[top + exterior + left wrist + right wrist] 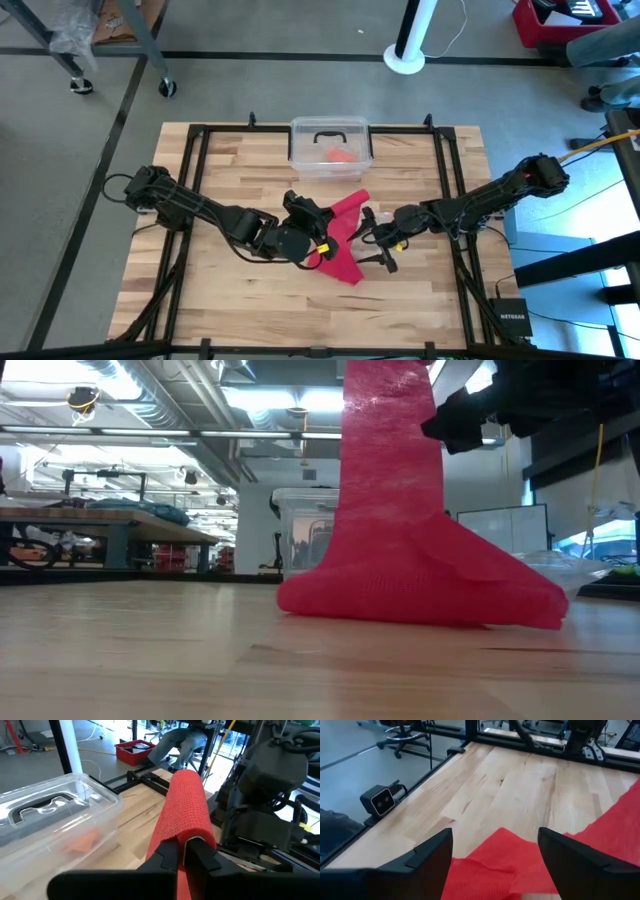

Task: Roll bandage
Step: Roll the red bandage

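Quantities: one bandage [343, 236]; two grippers, left [322, 247] and right [373, 242]; one clear box [331, 146] beyond the bandage, containing one orange lump [340, 155].

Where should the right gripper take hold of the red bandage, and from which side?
Probably the hanging band of the bandage, below the left gripper, taken from the right side. The left gripper has pinched the upper part and lifted it into a band, while the open right gripper is beside it on the right.

- The bandage [341, 236] is bright red (a fine woven mesh up close).
- The tabletop [250, 300] is pale wood with streaky grain.
- The box [331, 146] is clear, with an orange-red lump [340, 155] inside.
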